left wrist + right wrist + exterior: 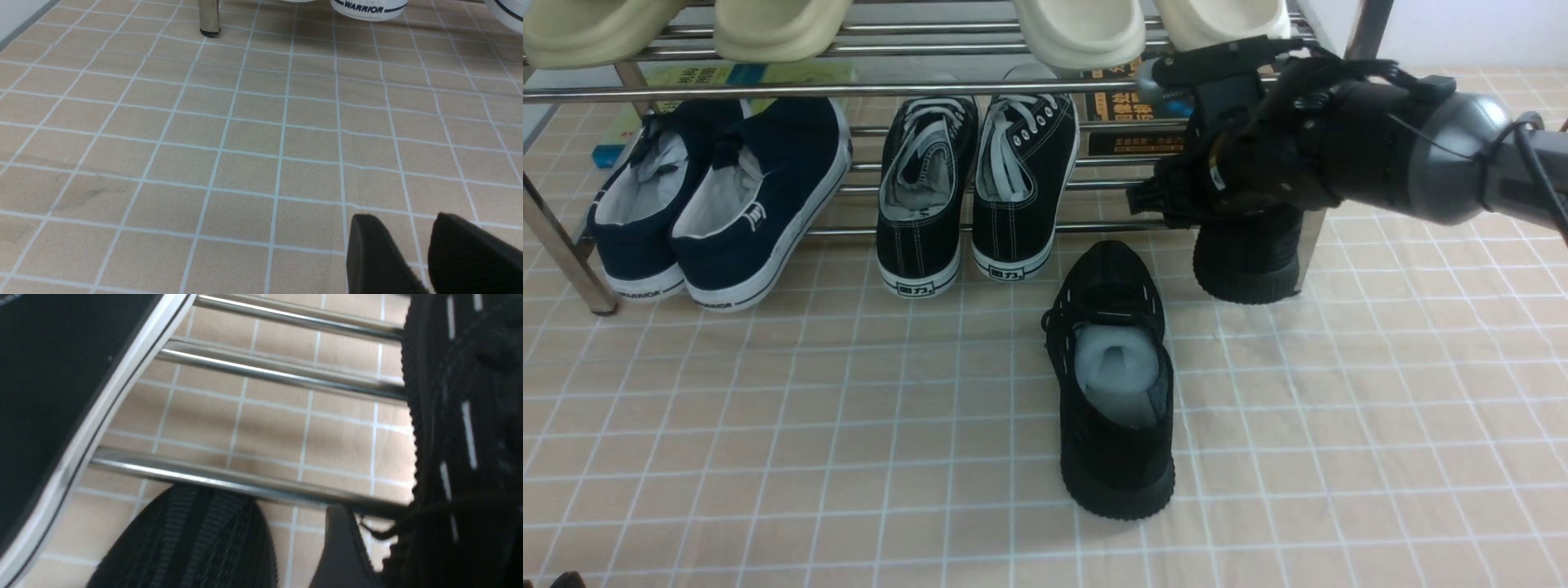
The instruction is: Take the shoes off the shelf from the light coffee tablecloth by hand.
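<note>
Partly hidden, right fingers (pixel 343 555) beside shoe (pixel 461 416), spread unclear

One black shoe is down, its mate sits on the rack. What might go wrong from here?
The second shoe rests on the shelf by the right gripper; a poor grip may let it catch on the tubes. The first shoe lies close in front on the tablecloth and might get bumped.

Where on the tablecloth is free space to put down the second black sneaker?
Bare tablecloth lies right of the black knit sneaker already down, and left of it, in front of the canvas sneakers and navy slip-ons. Crowded: the shelf, shoes on both tiers.
</note>
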Robot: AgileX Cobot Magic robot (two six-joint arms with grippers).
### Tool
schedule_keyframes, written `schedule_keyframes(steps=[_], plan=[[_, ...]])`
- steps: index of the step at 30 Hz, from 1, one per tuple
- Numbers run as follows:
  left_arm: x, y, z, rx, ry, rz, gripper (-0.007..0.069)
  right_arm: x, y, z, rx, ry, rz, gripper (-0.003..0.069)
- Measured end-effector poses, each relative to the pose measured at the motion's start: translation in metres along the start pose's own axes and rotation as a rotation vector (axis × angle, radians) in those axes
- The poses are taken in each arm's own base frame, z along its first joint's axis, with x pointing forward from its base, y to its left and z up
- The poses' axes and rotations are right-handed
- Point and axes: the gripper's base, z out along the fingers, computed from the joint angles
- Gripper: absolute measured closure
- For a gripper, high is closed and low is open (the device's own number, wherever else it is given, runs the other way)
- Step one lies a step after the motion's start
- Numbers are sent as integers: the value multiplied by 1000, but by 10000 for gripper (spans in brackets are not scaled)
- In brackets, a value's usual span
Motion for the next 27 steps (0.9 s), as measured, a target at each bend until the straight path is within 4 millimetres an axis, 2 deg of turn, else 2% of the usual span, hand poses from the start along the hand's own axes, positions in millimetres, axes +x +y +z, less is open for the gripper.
schedule_keyframes(steps=[5,7,10,11,13,15,17,20,25,26,27], plan=[[0,1,0,-8,-2,20,384,1,-1,6,28,-21,-33,261],[0,1,0,-9,-1,21,384,1,-2,7,39,-20,-48,314],[0,1,0,-10,-1,24,384,2,-4,8,58,-10,-51,464],[0,1,0,-10,-1,24,384,2,-4,8,58,-9,-51,487],[0,1,0,-10,-1,24,384,2,-4,7,61,-4,-45,613],[0,1,0,-10,-1,24,384,2,-5,5,67,4,-32,646],[0,1,0,-10,-2,24,384,1,-6,-1,65,20,-13,645],[0,1,0,-10,-2,24,384,-3,-7,-18,46,54,3,645],[0,1,0,-10,-2,24,384,-13,-12,-69,-23,143,-7,645],[0,1,0,-10,-2,24,384,-12,-12,-72,-28,158,-11,645],[0,1,0,-10,-2,24,384,-13,-14,-87,-50,192,-25,645]])
